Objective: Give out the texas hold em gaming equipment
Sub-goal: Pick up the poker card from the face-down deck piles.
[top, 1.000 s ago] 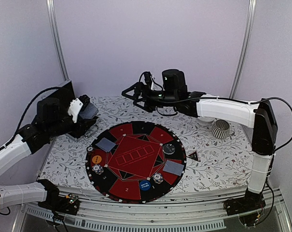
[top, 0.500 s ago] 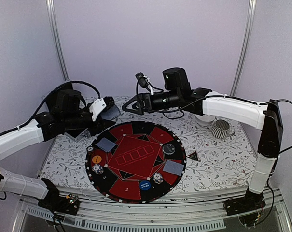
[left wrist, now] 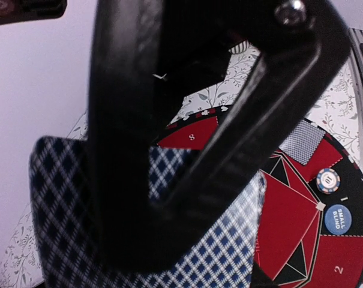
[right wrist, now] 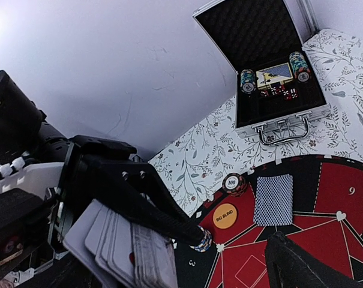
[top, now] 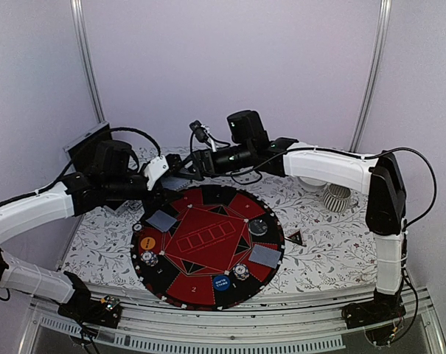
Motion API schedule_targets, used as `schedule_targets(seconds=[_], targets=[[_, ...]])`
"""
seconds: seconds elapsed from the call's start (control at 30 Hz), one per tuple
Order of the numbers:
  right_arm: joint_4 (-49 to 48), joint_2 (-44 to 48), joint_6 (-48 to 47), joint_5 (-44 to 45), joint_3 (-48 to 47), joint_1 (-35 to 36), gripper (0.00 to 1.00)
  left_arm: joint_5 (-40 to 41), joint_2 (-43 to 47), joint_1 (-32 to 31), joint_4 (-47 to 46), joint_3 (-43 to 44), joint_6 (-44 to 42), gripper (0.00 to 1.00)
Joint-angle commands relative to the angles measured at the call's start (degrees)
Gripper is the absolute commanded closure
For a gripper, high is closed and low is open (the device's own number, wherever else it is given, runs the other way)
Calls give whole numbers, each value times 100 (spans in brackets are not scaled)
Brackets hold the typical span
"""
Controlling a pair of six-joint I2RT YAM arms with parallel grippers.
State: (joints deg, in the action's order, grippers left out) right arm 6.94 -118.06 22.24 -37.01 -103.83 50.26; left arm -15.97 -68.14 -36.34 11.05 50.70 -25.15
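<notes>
The left gripper (top: 164, 173) has its jaws clamped on a fan of cards (right wrist: 118, 243), likely thin and slippery; the right gripper (top: 195, 164), jaws open, should probably nip one card's free edge

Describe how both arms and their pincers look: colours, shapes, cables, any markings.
Both arms have smooth white link shells joined by chunky black joints. The left arm and right arm each carry a thin black cable. The left pincer has a white housing and long black fingers; the right pincer looks all black. No readable markings, no sleeves.
</notes>
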Motion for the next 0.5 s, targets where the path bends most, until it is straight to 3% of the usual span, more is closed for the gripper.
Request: schedule_targets(seconds=[0.0, 0.47], targets=[[79, -224, 108, 111, -320, 48, 7, -100, 48, -58, -226, -66, 50, 56], [543, 400, -261, 986, 162, -8, 17, 254, 189, -58, -322, -218, 36, 56]])
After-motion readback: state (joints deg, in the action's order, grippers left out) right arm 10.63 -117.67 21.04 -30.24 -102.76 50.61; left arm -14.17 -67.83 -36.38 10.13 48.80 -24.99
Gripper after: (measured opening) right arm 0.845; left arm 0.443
